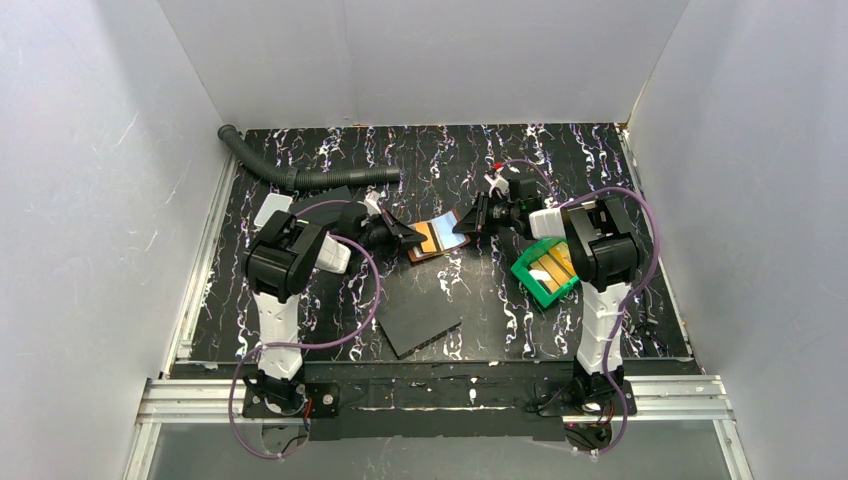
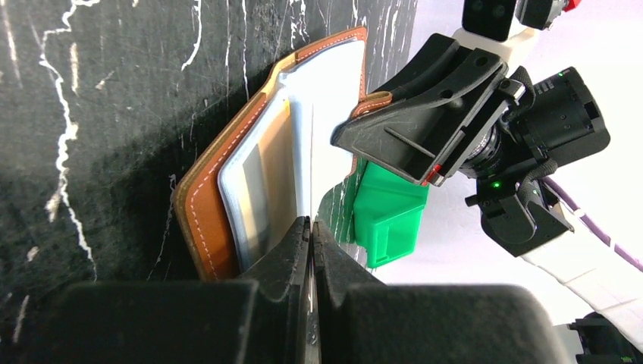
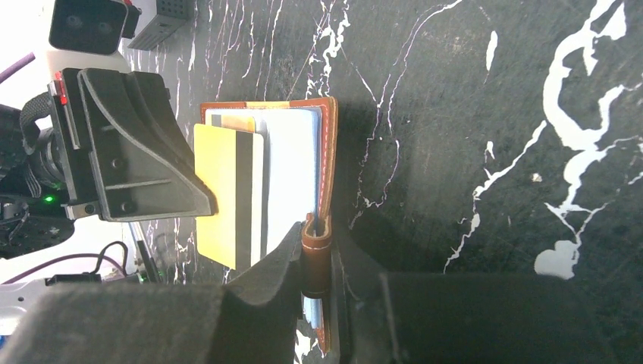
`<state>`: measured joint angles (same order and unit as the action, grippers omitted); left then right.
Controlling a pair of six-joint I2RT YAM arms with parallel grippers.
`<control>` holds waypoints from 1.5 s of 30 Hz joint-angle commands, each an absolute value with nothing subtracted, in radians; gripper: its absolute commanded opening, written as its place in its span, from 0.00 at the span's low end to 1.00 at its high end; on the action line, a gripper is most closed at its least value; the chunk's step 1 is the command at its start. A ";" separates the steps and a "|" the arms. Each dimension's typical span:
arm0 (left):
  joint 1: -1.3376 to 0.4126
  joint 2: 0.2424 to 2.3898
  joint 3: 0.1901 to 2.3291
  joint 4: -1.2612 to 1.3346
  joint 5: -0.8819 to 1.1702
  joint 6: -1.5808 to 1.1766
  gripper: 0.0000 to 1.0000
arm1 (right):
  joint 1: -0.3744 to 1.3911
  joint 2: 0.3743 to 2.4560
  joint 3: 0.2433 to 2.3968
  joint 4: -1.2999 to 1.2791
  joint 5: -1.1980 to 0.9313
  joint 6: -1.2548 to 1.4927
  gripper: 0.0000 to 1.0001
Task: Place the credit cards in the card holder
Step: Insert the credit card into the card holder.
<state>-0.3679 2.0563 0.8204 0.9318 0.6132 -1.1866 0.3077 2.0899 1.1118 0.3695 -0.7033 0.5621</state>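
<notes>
right gripper (image 3: 317, 236) clamps card holder (image 3: 292, 171), marbled tabletop (image 3: 470, 114)

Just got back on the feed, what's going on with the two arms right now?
Both arms are at the open card holder mid-table. The right tool is clamped on its snap tab, holding it open, while the left tool pinches a yellow card by its edge over the inner slots. Whether it has entered a slot is unclear. More yellow cards lie in the green bin by the right arm.

One card holder (image 1: 440, 238), one bin (image 1: 528, 281), one hose (image 1: 300, 178)
</notes>
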 commanded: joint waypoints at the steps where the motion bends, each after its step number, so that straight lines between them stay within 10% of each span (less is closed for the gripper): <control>1: -0.359 2.085 0.849 1.000 0.659 -1.207 0.00 | 0.310 2.129 1.130 0.356 -0.690 0.539 0.01; 45: -0.349 2.145 0.871 0.992 0.632 -1.203 0.00 | 0.311 2.134 1.141 0.357 -0.713 0.549 0.01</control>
<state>-0.3542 2.1357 0.8524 0.9985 0.6415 -1.2407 0.3077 2.1025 1.1236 0.3706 -0.7212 0.5667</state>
